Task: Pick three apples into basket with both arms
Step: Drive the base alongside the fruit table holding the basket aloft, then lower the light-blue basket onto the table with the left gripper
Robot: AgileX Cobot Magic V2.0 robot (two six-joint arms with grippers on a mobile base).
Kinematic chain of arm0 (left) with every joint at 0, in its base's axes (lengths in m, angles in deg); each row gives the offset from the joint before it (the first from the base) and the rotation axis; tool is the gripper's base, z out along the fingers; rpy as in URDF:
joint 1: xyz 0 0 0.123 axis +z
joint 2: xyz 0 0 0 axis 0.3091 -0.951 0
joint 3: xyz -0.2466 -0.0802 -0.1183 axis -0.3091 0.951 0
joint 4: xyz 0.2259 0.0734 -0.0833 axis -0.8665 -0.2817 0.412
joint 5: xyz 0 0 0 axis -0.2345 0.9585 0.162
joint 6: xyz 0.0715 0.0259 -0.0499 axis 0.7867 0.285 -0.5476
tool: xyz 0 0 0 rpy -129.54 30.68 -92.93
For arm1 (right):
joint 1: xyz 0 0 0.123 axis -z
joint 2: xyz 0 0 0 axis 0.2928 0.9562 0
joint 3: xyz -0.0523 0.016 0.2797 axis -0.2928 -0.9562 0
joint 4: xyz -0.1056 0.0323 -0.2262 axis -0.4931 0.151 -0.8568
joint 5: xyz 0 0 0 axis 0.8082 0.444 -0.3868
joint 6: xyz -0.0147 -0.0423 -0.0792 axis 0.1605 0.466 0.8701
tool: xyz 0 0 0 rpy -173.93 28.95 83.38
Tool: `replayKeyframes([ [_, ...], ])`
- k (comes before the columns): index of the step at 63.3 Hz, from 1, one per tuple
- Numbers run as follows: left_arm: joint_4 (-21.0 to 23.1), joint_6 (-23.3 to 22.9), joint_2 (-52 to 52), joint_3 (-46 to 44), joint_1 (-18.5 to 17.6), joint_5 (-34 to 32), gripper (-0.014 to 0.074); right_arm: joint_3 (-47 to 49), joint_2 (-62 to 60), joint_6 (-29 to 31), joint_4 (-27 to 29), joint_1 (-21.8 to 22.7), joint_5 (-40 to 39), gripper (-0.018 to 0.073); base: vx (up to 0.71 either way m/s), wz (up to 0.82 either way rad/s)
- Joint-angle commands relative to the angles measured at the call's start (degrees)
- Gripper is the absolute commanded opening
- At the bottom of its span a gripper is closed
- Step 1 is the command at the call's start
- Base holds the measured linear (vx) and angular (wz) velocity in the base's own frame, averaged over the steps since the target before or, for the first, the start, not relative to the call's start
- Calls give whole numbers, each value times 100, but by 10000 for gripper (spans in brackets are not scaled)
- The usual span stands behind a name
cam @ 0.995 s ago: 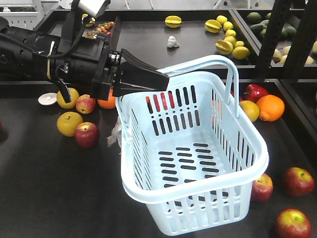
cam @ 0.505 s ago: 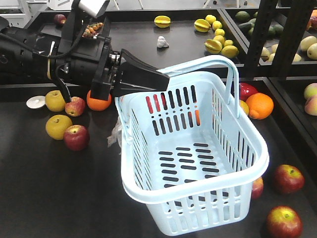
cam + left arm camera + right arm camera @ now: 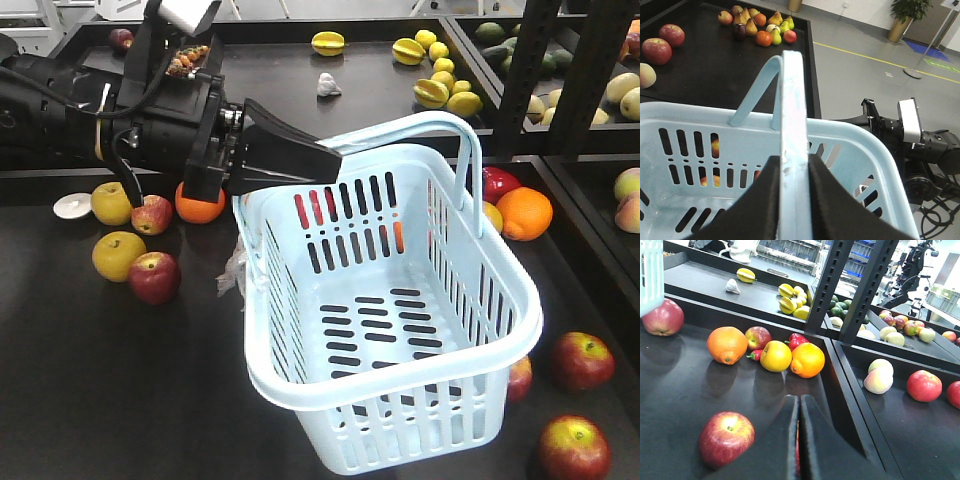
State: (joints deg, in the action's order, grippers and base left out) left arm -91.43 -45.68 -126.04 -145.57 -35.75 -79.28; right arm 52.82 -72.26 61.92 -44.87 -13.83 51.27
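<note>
My left gripper (image 3: 335, 150) is shut on the hoop handle (image 3: 420, 126) of the pale blue basket (image 3: 400, 395) and holds it tilted above the black table. The left wrist view shows both fingers pressed on the handle (image 3: 791, 100), with my left gripper (image 3: 792, 165) closed on it. The basket is empty. Red apples lie at the left (image 3: 154, 277) and at the right (image 3: 583, 360), (image 3: 573, 447); another (image 3: 518, 378) is half hidden behind the basket. My right gripper (image 3: 799, 400) is shut, low over the table, beside a red apple (image 3: 726, 438). A red sliver shows between its fingers.
Yellow apples (image 3: 118, 254) and an orange (image 3: 200, 203) lie at the left. Oranges (image 3: 727, 344), a yellow apple (image 3: 775, 355) and a red pepper (image 3: 796, 340) cluster ahead of the right gripper. A raised divider edge (image 3: 840, 365) and black shelf posts (image 3: 832, 285) stand to its right.
Two seconds ago the fruit on the table sat further right in the front view; the scene has slid left behind the basket. Nothing has moved in the last half second.
</note>
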Motion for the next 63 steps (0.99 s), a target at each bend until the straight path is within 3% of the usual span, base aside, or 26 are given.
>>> replayKeyframes([
  [1,-233,-35,270,-170,-7,-669,-8,-8,0,40,-29,28,-426,-3,0,0],
  [8,-238,-35,270,-170,-7,-669,-8,-8,0,40,-29,28,-426,-3,0,0],
  [21,140,-47,270,-170,-7,-574,-8,-8,0,40,-29,28,-426,-3,0,0],
  [28,213,-54,270,-170,-86,-27,-8,-8,0,40,-29,28,-438,-3,0,0],
  [40,201,-54,111,-170,-293,942,-8,-8,0,40,-29,28,-438,-3,0,0],
  [63,-220,-48,-953,-175,-293,1256,-8,-8,0,40,-29,28,-438,-3,0,0],
])
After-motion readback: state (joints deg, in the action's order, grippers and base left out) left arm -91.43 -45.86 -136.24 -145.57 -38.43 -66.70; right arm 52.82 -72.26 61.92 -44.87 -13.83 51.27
